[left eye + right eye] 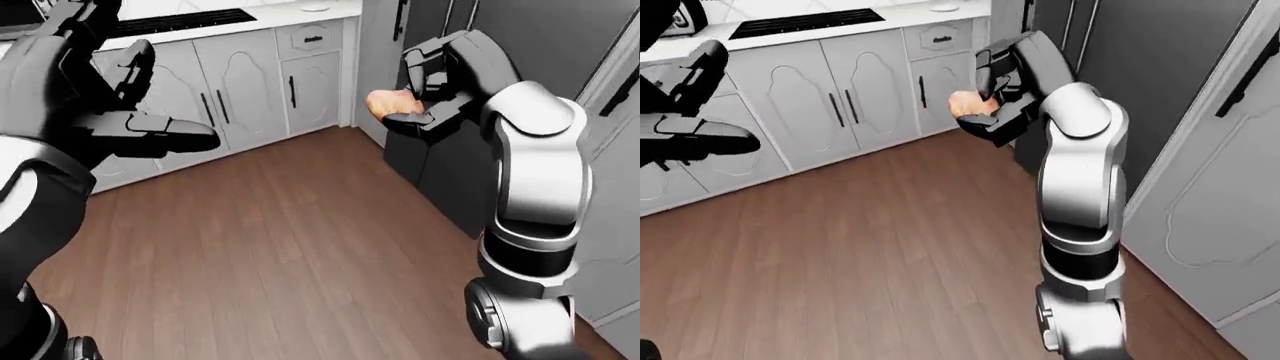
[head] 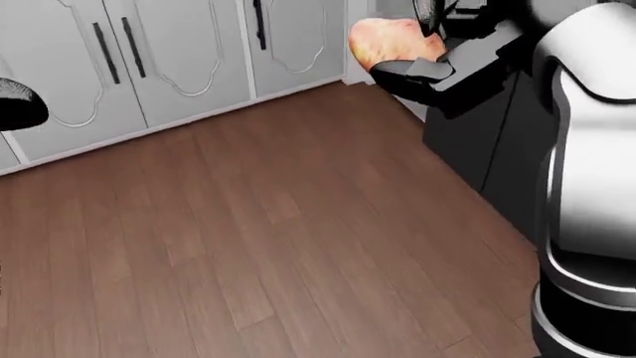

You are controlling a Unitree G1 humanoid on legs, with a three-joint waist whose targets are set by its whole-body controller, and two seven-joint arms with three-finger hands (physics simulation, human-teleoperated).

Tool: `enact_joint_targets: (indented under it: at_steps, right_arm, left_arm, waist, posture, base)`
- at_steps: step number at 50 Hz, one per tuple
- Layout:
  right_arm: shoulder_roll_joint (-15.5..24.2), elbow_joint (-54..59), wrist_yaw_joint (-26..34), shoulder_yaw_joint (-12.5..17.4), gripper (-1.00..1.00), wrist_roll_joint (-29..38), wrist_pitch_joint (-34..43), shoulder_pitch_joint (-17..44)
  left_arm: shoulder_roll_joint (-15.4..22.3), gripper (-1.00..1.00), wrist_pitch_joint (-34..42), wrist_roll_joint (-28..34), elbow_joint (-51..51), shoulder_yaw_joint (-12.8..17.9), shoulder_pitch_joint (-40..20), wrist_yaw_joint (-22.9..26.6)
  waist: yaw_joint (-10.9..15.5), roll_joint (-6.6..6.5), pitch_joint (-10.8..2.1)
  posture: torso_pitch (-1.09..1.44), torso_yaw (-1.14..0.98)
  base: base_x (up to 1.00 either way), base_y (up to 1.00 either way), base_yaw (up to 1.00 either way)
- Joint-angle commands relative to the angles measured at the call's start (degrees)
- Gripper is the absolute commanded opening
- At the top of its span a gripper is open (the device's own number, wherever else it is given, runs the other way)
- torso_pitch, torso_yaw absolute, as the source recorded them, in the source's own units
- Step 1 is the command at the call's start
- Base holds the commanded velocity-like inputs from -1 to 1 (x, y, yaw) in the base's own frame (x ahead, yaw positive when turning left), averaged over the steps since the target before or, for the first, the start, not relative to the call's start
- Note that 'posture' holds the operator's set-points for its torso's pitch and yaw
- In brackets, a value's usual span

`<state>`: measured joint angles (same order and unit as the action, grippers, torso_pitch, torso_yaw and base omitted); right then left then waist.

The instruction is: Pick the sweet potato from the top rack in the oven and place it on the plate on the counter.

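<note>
Left-eye view shows the right hand (image 1: pixel 425 90) raised at chest height, its fingers (image 1: pixel 412 124) clamped on the sweet potato (image 1: pixel 393 103), one dark finger under it and others over its top. The left hand (image 1: pixel 110 97) hangs empty at the left, fingers spread apart. A white worktop (image 1: pixel 290 11) with a black cooktop (image 1: pixel 175 22) runs along the top above white cabinets (image 1: pixel 250 82); a small pale dish-like shape (image 1: pixel 315 7) on it may be the plate, too small to tell. The step looks like the carry. Judged best: keep the grip firm and level, walk across the wooden floor (image 1: pixel 280 247) toward that worktop, and confirm the plate before lowering.
</note>
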<state>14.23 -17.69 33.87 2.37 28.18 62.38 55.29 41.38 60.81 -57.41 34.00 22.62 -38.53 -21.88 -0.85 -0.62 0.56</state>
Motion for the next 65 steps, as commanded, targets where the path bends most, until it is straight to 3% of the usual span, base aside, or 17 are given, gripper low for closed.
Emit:
enact_joint_targets:
  at_steps: [1, 6, 8, 9, 14, 15, 24, 26, 33, 37, 39, 47, 52, 53, 55, 61, 65]
  right_arm:
    - [-0.1, -2.5, -0.5, -0.3, -1.00, -0.2, -2.3, 3.2]
    - [-0.1, -2.4, -0.6, -0.3, -1.00, -0.3, -2.5, 3.2]
    - [0.1, -2.6, -0.5, -0.3, -1.00, -0.3, -2.2, 3.4]
    - [0.1, -2.6, -0.5, -0.2, -1.00, -0.3, -2.3, 3.2]
    - [-0.1, -2.2, -1.0, 0.0, -1.00, -0.6, -2.7, 3.1]
    - [-1.0, -2.2, -1.6, 1.0, -1.00, -1.4, -2.3, 3.5]
    - [0.2, -2.5, -1.9, 0.3, -1.00, -2.1, -2.0, 3.3]
    - [0.2, -2.7, -2.0, 0.2, -1.00, -2.1, -1.9, 3.1]
    - [0.4, -3.1, -2.1, 0.2, -1.00, -2.4, -1.8, 2.8]
    - [0.3, -2.8, -2.4, 0.3, -1.00, -2.7, -2.1, 2.8]
    - [0.2, -2.9, -2.5, 0.4, -1.00, -2.8, -2.1, 2.6]
    - [0.5, -3.4, -2.8, 0.4, -1.00, -3.1, -1.6, 2.7]
    - [0.4, -3.0, -3.1, 0.3, -1.00, -3.4, -2.2, 2.2]
    - [0.5, -2.8, -3.2, 0.4, -1.00, -3.5, -2.5, 2.3]
    - [0.6, -3.0, -3.1, 0.3, -1.00, -3.4, -2.1, 2.5]
    - [0.6, -3.3, -3.1, 0.2, -1.00, -3.4, -1.9, 2.6]
    - [0.6, -3.3, -3.1, 0.2, -1.00, -3.4, -2.0, 2.5]
  left_arm:
    - [1.6, 1.00, -2.3, 0.6, 1.2, 3.0, -1.6, -0.7]
    - [1.6, 1.00, -2.6, 0.8, 1.1, 2.9, -1.4, -0.5]
    - [1.6, 1.00, -2.6, 0.8, 1.2, 2.9, -1.3, -0.6]
    - [1.5, 1.00, -2.6, 0.8, 1.3, 2.8, -1.3, -0.6]
    - [1.3, 1.00, -2.8, 1.4, 1.2, 2.4, -1.2, -0.4]
    - [1.2, 1.00, -2.8, 1.6, 1.2, 2.4, -1.2, -0.2]
    - [1.1, 1.00, -2.1, 1.4, 1.3, 2.5, -1.9, -0.4]
    - [1.0, 1.00, -2.1, 1.3, 1.4, 2.6, -1.8, -0.5]
    - [1.3, 1.00, -2.0, 0.6, 1.4, 2.8, -1.9, -0.9]
    - [1.4, 1.00, -2.2, 0.7, 1.4, 2.7, -1.9, -0.9]
    - [1.4, 1.00, -2.3, 0.6, 1.4, 2.7, -1.8, -0.9]
    - [1.5, 1.00, -2.4, 0.5, 1.4, 2.5, -1.8, -1.0]
    - [1.6, 1.00, -2.3, 0.5, 1.4, 2.5, -1.9, -1.0]
    - [1.5, 1.00, -2.3, 0.4, 1.5, 2.6, -1.8, -1.0]
    - [1.5, 1.00, -2.3, 0.6, 1.4, 2.4, -1.8, -1.0]
    - [1.5, 1.00, -2.0, 0.3, 1.6, 2.8, -1.9, -1.1]
    - [1.6, 1.00, -2.2, 0.2, 1.6, 2.7, -1.8, -1.2]
  waist:
    - [0.6, 0.34, -2.99]
    - [0.4, -1.57, -2.72]
    - [1.9, -6.16, -3.82]
    - [1.5, -4.42, -3.83]
    - [1.7, -4.25, -4.42]
    - [2.3, -1.95, -4.04]
    - [1.7, 1.24, -4.00]
    - [1.4, 2.38, -2.46]
    - [0.1, -0.29, -2.63]
    - [0.3, -4.40, -4.19]
    - [0.1, -5.76, -1.78]
    - [1.4, -3.01, -3.05]
    - [1.5, 2.47, -4.37]
    - [1.2, 0.68, -3.38]
    - [0.9, 2.01, -1.97]
    - [0.2, 0.53, -2.65]
    - [0.0, -2.68, -3.24]
  posture:
    - [-0.14, 0.00]
    - [-0.14, 0.00]
    - [-0.14, 0.00]
    - [-0.14, 0.00]
    - [-0.14, 0.00]
    - [-0.14, 0.00]
    - [-0.14, 0.00]
    - [-0.14, 0.00]
    - [-0.14, 0.00]
    - [-0.14, 0.00]
    - [-0.14, 0.00]
    - [-0.14, 0.00]
    - [-0.14, 0.00]
    - [-0.14, 0.00]
    - [-0.14, 0.00]
    - [-0.14, 0.00]
    - [-0.14, 0.00]
  base:
    - [0.20, 0.00, 0.34]
    - [0.20, 0.00, 0.37]
    - [0.20, 0.00, 0.39]
    - [0.19, 0.00, 0.39]
    - [0.20, 0.07, 0.31]
    - [0.20, 0.00, 0.00]
    - [0.38, 0.00, 0.00]
    - [0.39, 0.00, 0.00]
    - [0.39, 0.00, 0.00]
    - [0.39, 0.00, 0.00]
    - [0.39, 0.00, 0.00]
    - [0.39, 0.00, 0.00]
    - [0.39, 0.00, 0.00]
    - [0.39, 0.00, 0.00]
    - [0.39, 0.00, 0.00]
    - [0.39, 0.00, 0.00]
    - [0.39, 0.00, 0.00]
